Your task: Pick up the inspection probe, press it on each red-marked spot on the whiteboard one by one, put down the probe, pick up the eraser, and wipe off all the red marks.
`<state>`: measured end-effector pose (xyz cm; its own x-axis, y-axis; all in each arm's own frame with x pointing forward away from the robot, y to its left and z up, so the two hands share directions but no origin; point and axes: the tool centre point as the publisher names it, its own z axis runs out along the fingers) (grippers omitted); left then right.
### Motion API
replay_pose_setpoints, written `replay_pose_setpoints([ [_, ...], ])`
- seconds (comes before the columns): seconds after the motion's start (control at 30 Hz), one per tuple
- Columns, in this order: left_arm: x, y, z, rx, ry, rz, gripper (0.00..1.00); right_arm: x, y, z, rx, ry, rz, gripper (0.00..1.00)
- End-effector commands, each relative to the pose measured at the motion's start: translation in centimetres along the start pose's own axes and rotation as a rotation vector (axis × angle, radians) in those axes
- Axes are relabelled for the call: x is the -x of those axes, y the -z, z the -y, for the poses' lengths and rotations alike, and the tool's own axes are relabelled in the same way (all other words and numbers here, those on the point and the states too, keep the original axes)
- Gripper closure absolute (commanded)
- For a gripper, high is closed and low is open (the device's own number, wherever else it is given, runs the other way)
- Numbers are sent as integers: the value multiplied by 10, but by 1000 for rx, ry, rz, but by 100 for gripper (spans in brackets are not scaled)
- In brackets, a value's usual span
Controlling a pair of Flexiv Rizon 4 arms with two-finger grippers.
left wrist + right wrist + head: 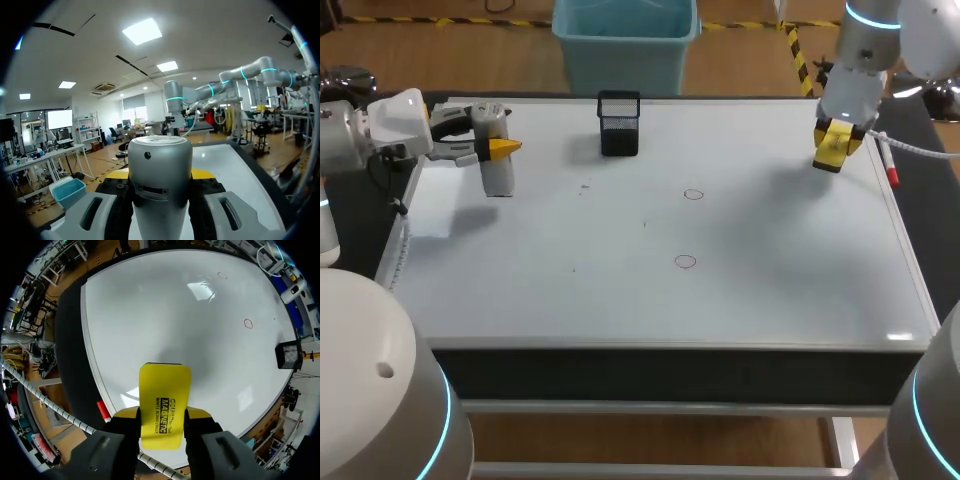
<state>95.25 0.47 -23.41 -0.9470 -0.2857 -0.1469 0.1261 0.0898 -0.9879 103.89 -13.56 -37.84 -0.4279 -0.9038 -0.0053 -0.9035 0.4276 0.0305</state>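
The inspection probe, a grey cylinder, is held upright in the air above the far left of the whiteboard. The left pincer is closed around its upper body from both sides. Its foot hangs clear of the board.

The yellow eraser is clamped flat between the fingers of the right pincer, lifted over the far right corner. Two small red rings, the far mark and the near mark, sit unwiped near the board's middle, well apart from both arms.

With the eraser already in hand, the step looks to be wiping. The right arm should bring the eraser down level so its whole face meets the board. It should press lightly and pass fully over each ring, the far one first.

The left arm would do well to set the probe down upright and hold clear. A black mesh cup stands at the far edge, and a red marker lies by the bench's right rim.
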Motion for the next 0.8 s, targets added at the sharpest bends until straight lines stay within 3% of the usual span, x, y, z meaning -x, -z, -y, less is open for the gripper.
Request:
replay_pose_setpoints([
  [0.03,-13,-15,8,-2,-2,-17,100,0,1,0,-1,3,-3,100],
  [0.17,-34,-41,14,-25,-12,-72,100,0,1,0,-1,3,-3,100],
  [0.53,-82,-146,23,-42,-34,-328,100,0,1,0,-1,3,-3,100],
  [0.8,-86,-209,25,-97,29,-300,100,0,1,0,-1,3,-3,100],
])
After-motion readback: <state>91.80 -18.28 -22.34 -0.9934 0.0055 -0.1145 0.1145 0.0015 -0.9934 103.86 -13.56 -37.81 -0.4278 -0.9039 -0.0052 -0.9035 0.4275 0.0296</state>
